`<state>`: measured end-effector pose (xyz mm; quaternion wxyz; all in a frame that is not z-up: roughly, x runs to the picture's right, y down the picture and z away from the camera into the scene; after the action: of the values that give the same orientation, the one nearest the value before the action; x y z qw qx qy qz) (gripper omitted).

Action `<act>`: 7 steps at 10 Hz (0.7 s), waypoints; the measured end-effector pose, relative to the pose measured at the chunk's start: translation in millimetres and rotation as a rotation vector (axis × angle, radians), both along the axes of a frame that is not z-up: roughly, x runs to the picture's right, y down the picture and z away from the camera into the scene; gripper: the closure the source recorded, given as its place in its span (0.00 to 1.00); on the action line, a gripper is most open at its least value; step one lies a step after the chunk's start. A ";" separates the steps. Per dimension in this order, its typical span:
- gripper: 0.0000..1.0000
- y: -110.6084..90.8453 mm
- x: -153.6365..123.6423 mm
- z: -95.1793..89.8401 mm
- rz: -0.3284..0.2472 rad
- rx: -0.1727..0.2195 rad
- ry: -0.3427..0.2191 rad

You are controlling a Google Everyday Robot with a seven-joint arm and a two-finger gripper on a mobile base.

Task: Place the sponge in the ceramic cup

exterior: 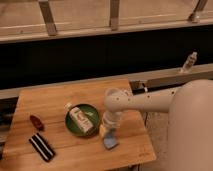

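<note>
Just right of the dark green round plate (70,129), the gripper (109,132) is hovering at the small light-blue soft sponge (112,144), which is lying on the wooden table (50,105). Whether it is pinching the sponge cannot be told. A shallow hold is risking a drop of the squashy pad. The ceramic cup is not showing.

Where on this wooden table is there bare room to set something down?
The back strip of the wooden table, behind the dark green round plate, is bare, as is the front middle between the black white-striped bar and the light-blue sponge. Crowded: the end effector sits over the sponge beside the plate.
</note>
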<state>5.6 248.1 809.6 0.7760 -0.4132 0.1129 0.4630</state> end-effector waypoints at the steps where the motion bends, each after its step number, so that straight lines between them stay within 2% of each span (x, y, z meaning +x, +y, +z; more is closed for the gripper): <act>1: 0.82 -0.7 0.3 -1.1 0.000 -0.001 0.000; 2: 0.92 -0.9 -0.2 -1.6 0.000 -0.002 -0.001; 3: 0.97 -0.7 -0.9 -1.7 -0.001 -0.002 -0.003; 6: 1.00 1.4 -11.3 -8.3 0.012 0.016 -0.042; 7: 1.00 -4.6 -14.3 -17.4 0.034 0.044 -0.061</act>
<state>-8.7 243.4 792.2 0.7800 -0.4118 0.0720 0.4656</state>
